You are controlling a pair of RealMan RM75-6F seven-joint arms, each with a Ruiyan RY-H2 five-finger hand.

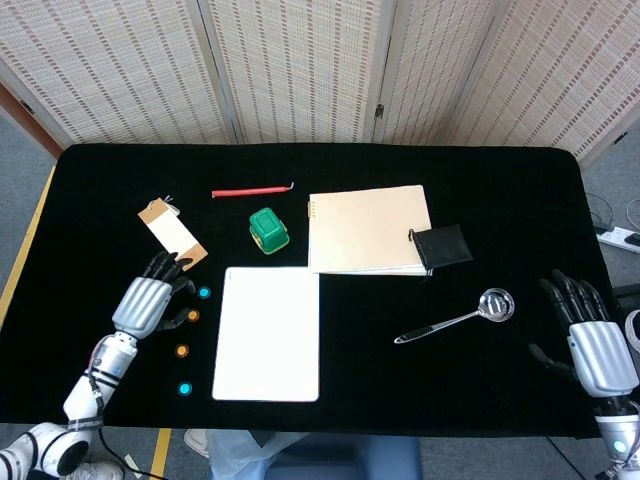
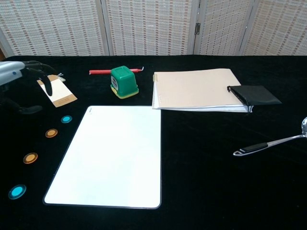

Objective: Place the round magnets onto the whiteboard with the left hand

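A blank whiteboard [image 1: 268, 332] [image 2: 110, 155] lies flat at the front middle of the black table. Left of it runs a column of round magnets: a blue one [image 1: 204, 293] [image 2: 66, 119], an orange one [image 1: 193, 316] [image 2: 51, 133], another orange one [image 1: 182, 350] [image 2: 30, 157] and a blue one [image 1: 184, 388] [image 2: 17, 191]. My left hand [image 1: 146, 298] [image 2: 19, 76] hovers just left of the upper magnets, fingers apart, holding nothing. My right hand [image 1: 592, 335] stays at the table's right edge, fingers spread and empty.
Behind the board stand a green box [image 1: 268, 230], a red pen [image 1: 250, 190], a brown-and-white card [image 1: 173, 234] and a beige notebook [image 1: 366, 228] with a black pouch [image 1: 442, 245]. A metal ladle [image 1: 456, 317] lies right of the board.
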